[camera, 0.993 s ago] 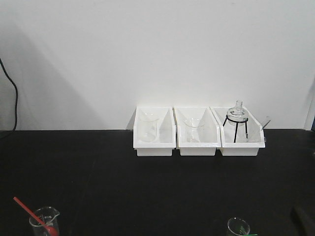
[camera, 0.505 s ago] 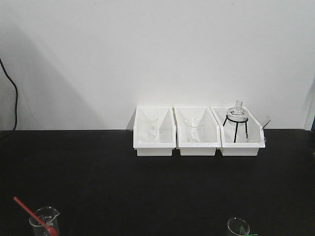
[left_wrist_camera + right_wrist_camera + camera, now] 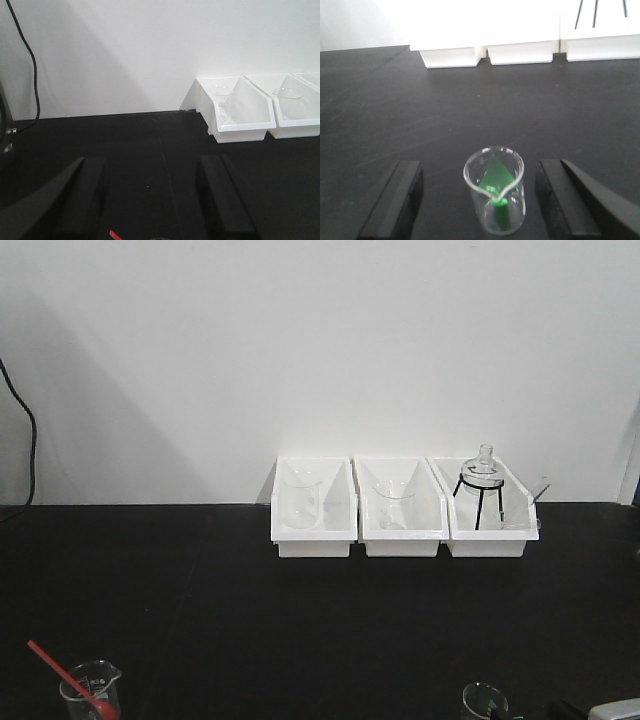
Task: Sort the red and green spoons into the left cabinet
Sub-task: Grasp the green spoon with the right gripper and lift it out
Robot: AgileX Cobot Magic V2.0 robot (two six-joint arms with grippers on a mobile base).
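The red spoon [image 3: 58,669] is seen standing tilted in a glass beaker [image 3: 92,696] at the near left of the black desk [image 3: 300,620], its handle leaning up and to the left over the rim. The green spoon [image 3: 496,179] is held inside a second beaker [image 3: 516,197] at the near right of the desk, with only its green bowl and a short part of its stem made out through the glass.

The left claw [image 3: 150,165] is held spread apart above the bare desk, nothing being gripped; a small red tip [image 3: 114,233] is shown at the bottom edge between its fingers, too little of it to be identified. The right claw [image 3: 479,166] is likewise spread wide; the second beaker stands between its two fingers, well apart from each, and is not clamped.

Three white bins [image 3: 402,540] are lined up side by side against the white wall [image 3: 320,350] at the far edge of the desk; clear glassware is held in each of the two left bins, and a black tripod [image 3: 481,502] carrying a glass flask [image 3: 484,468] is held in the right one. A black cable [image 3: 33,75] is seen hanging down the wall at the left.
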